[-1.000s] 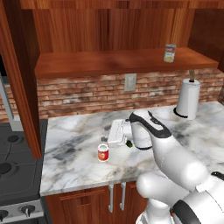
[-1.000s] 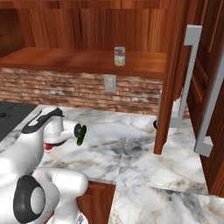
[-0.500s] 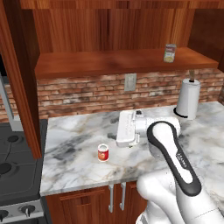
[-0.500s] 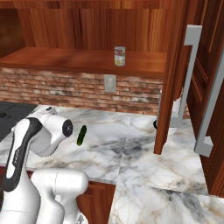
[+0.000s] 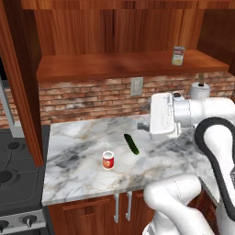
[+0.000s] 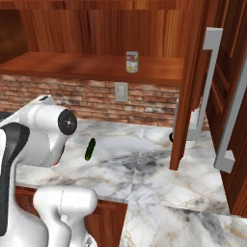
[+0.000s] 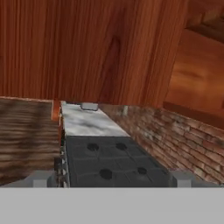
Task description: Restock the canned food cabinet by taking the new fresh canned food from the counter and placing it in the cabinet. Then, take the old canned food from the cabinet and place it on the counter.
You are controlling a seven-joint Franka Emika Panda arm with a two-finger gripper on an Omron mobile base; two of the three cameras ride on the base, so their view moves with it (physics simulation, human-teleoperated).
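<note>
Hand (image 5: 143,126) wide open, nothing in it, above the bench (image 5: 87,147) in left base view; red can (image 5: 108,160) upright near the bench's front edge, green cucumber (image 5: 131,143) lying just beside it to the right; yellow can (image 5: 178,55) upright on the cabinet (image 5: 114,64) shelf, right end. Right base view: yellow can (image 6: 132,62) on shelf, cucumber (image 6: 89,149) on bench near the arm. Hand view: fingertips (image 7: 40,179) far apart, black stove (image 7: 109,164) beyond, brick wall (image 7: 175,131) to the right.

No legible text; can labels too blurred.
</note>
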